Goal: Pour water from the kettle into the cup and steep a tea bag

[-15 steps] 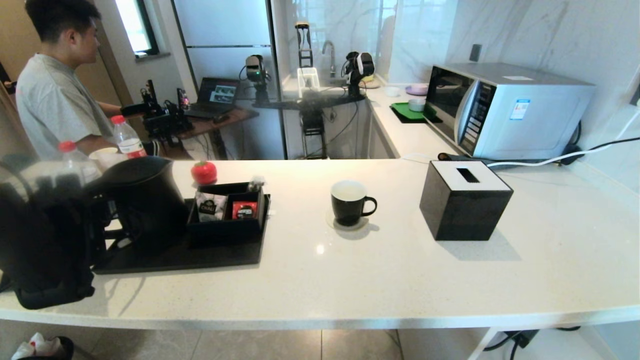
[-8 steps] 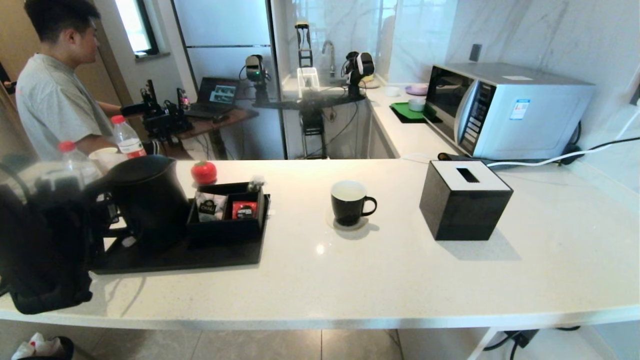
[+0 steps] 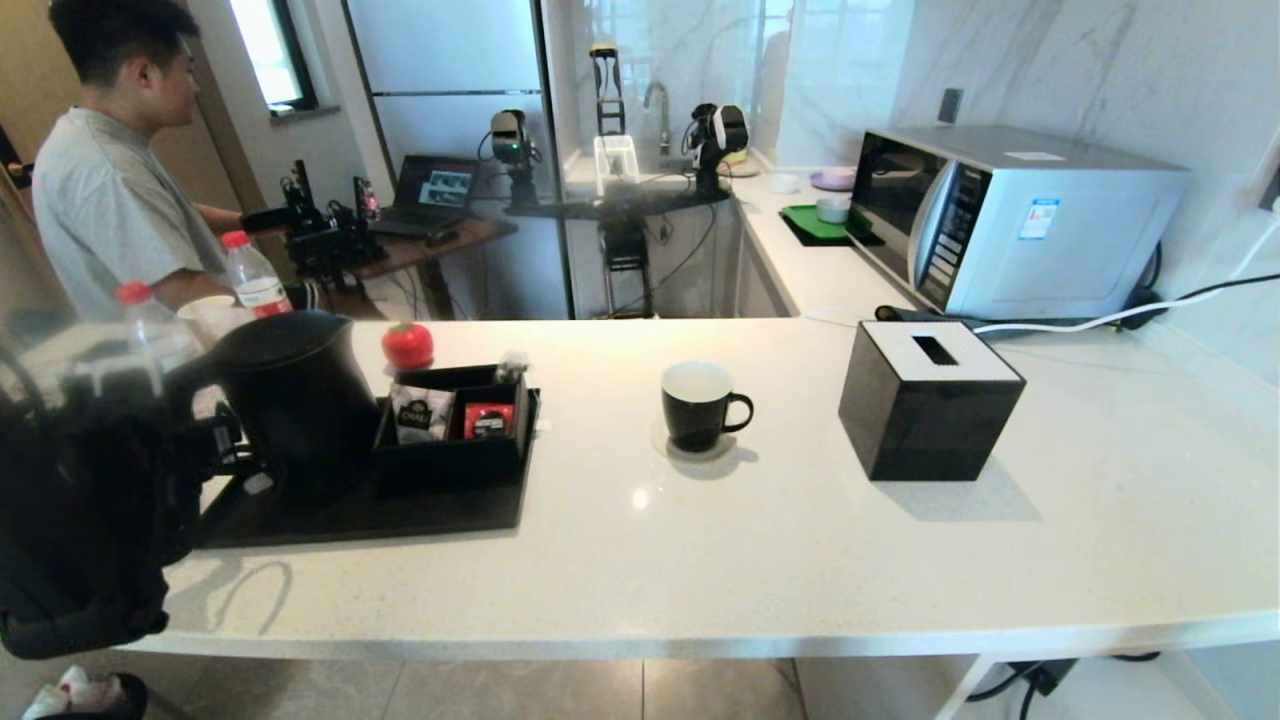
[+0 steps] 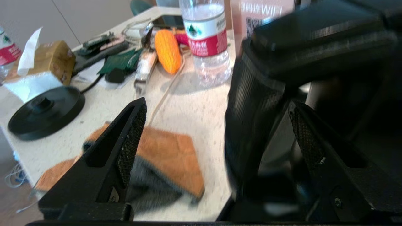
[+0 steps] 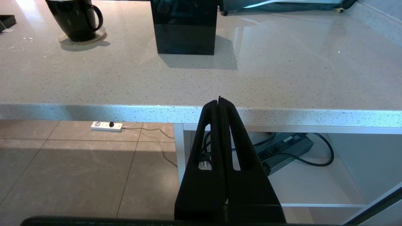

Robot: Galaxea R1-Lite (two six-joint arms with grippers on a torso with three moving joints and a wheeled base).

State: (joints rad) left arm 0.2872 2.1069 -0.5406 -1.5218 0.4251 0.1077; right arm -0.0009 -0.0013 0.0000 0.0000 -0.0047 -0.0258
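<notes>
Kettle-release step in hand: left end effector (image 4: 213, 131), spread, straddles the kettle (image 3: 295, 395) handle. Next: back away from the handle, leaving the kettle on the tray. Right end effector (image 5: 220, 102) pressed together, parked below desk (image 5: 188, 81).

Kettle (image 3: 295, 395) on tray (image 3: 400, 515) at left; cup (image 3: 698, 404) mid-counter; tissue box (image 3: 930, 400) right.

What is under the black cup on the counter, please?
The cup stands on a thin, pale round coaster whose rim shows around its base, and this lies on the white counter. The part of the coaster under the cup is covered.
</notes>
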